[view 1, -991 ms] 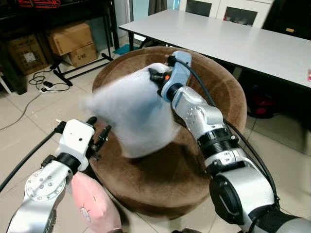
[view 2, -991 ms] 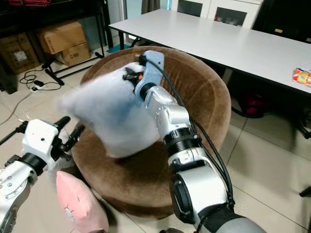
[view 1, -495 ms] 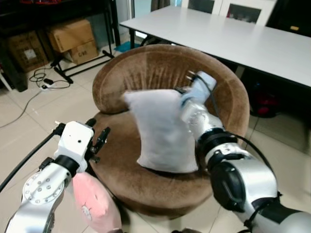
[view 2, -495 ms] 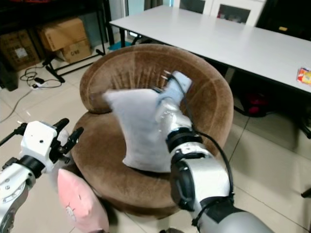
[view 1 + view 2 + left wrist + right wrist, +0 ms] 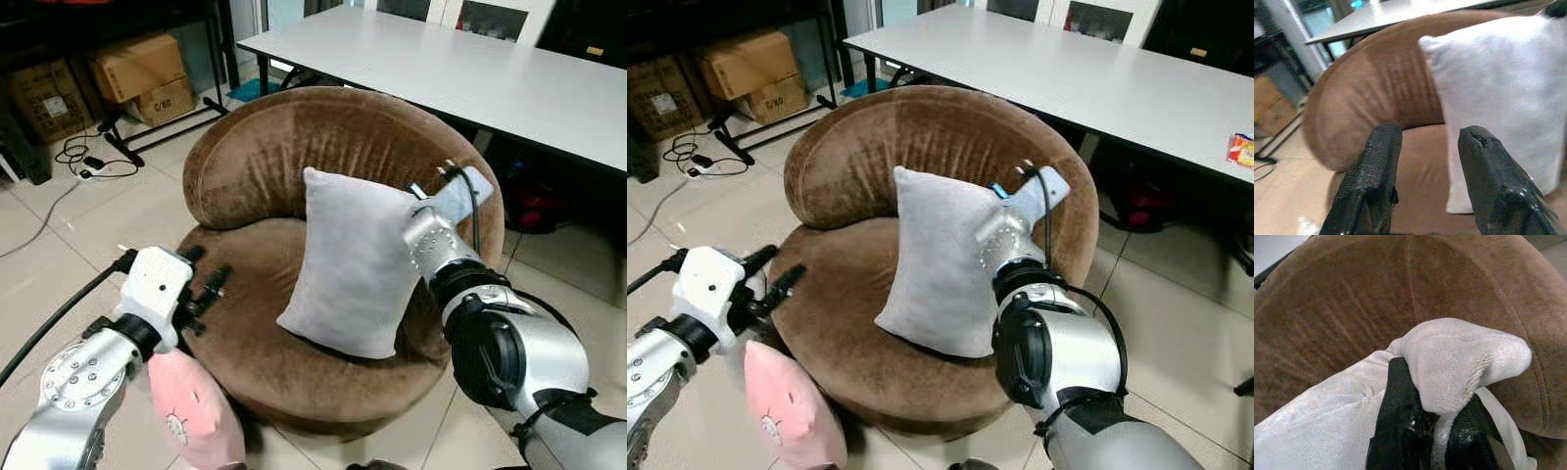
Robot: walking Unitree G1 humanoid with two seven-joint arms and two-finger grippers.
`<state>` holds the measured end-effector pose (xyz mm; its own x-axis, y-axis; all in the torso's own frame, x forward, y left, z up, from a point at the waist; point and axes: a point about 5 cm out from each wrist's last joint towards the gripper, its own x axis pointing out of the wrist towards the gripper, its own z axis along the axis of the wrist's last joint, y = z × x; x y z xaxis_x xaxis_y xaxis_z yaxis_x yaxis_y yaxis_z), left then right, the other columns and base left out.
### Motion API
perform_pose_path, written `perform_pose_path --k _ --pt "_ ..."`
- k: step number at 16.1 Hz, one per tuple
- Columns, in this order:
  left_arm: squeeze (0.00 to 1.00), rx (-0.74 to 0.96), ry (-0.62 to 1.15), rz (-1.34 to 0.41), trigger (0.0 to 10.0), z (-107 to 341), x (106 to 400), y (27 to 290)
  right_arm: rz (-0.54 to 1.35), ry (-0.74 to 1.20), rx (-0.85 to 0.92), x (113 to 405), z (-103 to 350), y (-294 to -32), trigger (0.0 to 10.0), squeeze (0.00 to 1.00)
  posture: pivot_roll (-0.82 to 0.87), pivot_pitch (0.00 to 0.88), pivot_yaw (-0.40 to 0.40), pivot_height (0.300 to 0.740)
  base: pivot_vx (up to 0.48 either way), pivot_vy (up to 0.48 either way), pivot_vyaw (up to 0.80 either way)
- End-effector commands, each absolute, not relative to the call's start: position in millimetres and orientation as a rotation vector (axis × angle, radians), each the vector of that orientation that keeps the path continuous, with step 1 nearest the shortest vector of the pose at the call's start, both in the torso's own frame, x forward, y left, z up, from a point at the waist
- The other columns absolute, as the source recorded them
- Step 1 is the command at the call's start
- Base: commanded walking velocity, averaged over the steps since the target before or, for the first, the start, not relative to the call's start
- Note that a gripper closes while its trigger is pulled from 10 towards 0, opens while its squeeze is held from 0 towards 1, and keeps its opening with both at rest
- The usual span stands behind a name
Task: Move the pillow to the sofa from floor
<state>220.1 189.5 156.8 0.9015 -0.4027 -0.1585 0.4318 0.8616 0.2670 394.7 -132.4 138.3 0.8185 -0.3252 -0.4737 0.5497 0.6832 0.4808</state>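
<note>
Pillow (image 5: 355, 264) stands upright on sofa (image 5: 265, 157), corner pinched in right claw (image 5: 1435, 418).

A tiled room, probably an office or lab corner rather than a lived-in home: a long white table (image 5: 460, 73), cardboard boxes (image 5: 137, 78) under dark shelving, loose cables (image 5: 83, 162) on the floor, and a round brown sofa (image 5: 294, 157).

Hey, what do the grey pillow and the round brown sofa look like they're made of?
The grey pillow looks like soft plush fabric: a matte, fuzzy nap that bunches where the right gripper pinches its corner. The brown sofa looks like velvet or velour, since its short pile shows brush streaks.
</note>
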Motion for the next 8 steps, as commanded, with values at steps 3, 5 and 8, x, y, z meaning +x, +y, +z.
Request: perform_pose_path --k 3,5,8 --pt "0.0 0.196 0.093 -0.585 10.0 163 217 178 -0.514 0.212 0.635 403 163 -143 10.0 1.0 0.0 0.0 -0.002 0.74 0.0 0.0 0.0" --pt "0.0 0.197 0.098 -0.597 10.0 163 219 178 -0.493 0.136 0.649 405 172 -147 10.0 1.0 0.0 0.0 0.004 0.74 0.0 0.0 0.0" --pt "0.0 0.219 0.082 -0.574 10.0 165 225 180 -0.504 0.055 0.64 406 181 -158 10.0 1.0 -0.01 0.0 0.015 0.74 0.0 0.0 0.0"
